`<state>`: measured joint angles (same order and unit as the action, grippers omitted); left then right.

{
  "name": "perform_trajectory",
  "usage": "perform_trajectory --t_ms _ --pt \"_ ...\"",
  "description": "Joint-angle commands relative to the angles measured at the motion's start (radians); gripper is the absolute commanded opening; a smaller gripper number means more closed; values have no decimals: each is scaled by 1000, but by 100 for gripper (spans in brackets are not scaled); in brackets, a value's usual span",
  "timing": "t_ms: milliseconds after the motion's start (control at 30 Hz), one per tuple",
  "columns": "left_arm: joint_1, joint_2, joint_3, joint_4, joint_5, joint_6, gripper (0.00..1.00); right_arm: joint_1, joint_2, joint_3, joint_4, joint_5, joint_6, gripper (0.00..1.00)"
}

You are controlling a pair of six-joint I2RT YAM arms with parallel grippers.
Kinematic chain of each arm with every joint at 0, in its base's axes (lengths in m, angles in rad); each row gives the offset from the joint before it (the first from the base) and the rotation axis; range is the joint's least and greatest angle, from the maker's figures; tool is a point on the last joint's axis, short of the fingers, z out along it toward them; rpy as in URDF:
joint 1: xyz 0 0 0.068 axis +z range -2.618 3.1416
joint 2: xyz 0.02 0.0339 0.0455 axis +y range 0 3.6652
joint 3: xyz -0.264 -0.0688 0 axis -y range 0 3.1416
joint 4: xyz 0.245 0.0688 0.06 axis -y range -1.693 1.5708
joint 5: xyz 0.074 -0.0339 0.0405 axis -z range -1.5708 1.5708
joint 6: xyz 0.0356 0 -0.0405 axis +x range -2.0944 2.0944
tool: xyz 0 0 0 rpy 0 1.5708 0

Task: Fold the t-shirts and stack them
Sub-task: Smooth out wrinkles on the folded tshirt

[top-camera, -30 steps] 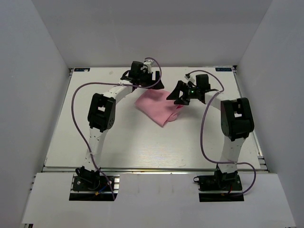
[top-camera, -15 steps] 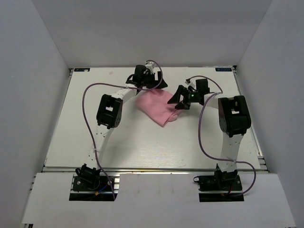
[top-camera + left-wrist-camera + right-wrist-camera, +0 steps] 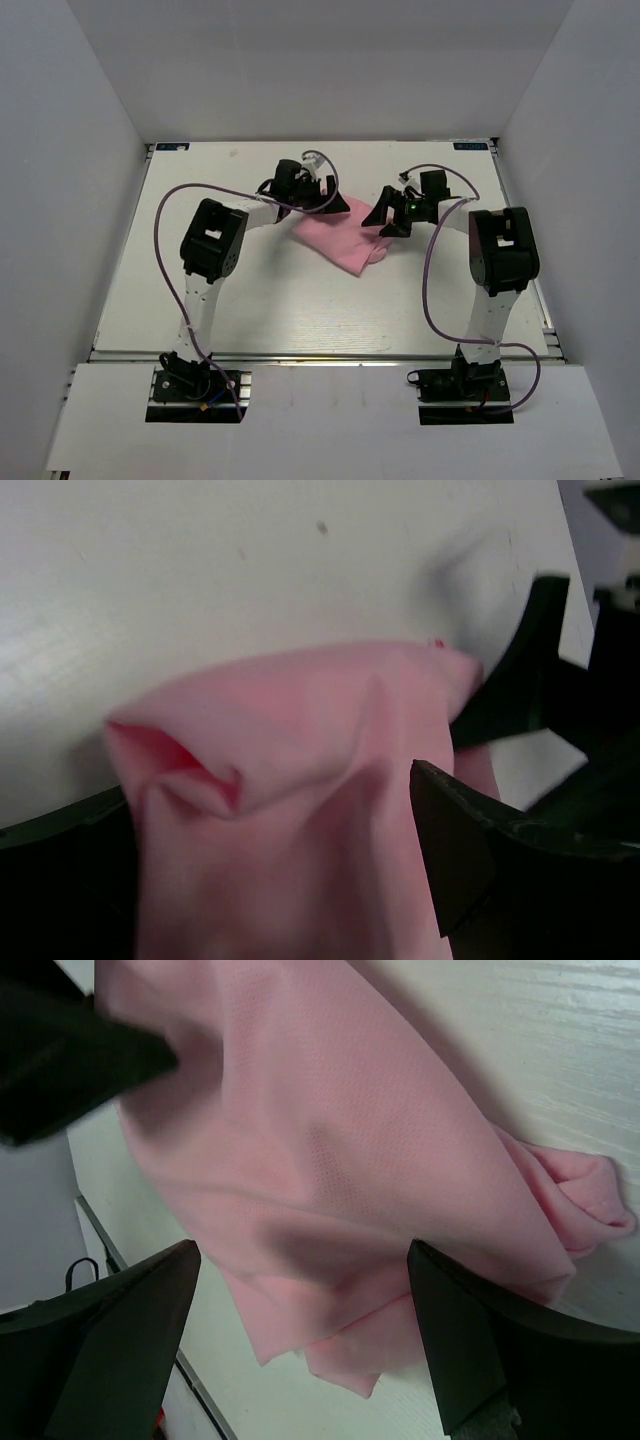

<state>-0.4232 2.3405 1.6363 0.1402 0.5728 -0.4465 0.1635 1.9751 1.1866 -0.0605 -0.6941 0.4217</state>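
The light-pink t-shirt (image 3: 338, 238) lies folded into a small bundle on the white table (image 3: 250, 300), toward the back middle. My left gripper (image 3: 331, 201) is at its far left corner, and my right gripper (image 3: 387, 215) is at its right edge. In the left wrist view the jaws (image 3: 270, 800) stand wide apart with pink cloth (image 3: 300, 730) bulging between them. In the right wrist view the gripper (image 3: 300, 1250) is wide open just over the cloth (image 3: 330, 1140), whose layered corner (image 3: 350, 1360) shows below.
Grey walls enclose the table on three sides. Purple cables (image 3: 160, 230) loop from both arms. The right gripper's dark finger (image 3: 520, 670) shows beyond the cloth in the left wrist view. The left gripper (image 3: 70, 1060) shows at the top left of the right wrist view.
Both grippers have come down closer to the shirt's two ends. The left arm's elbow swung left. The shirt has shifted slightly toward the near right.
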Motion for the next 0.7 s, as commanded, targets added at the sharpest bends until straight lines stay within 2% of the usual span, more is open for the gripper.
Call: perform_trajectory --t_ms 0,100,300,500,600,667 --pt "-48 -165 -169 99 73 -41 100 -4 -36 21 -65 42 -64 90" --pt "-83 -294 -378 111 73 -41 100 1 -61 48 -124 54 -110 90" --pt "-120 -554 -620 87 -20 -50 100 7 -163 -42 -206 59 -178 90" --pt "-129 -655 -626 -135 -285 3 100 13 -292 -94 -300 93 -262 90" --pt "-129 -693 -586 -264 -385 20 100 11 -369 -96 -327 96 -279 90" --pt "-129 -711 -555 -293 -398 41 100 11 -404 -91 -334 96 -282 90"
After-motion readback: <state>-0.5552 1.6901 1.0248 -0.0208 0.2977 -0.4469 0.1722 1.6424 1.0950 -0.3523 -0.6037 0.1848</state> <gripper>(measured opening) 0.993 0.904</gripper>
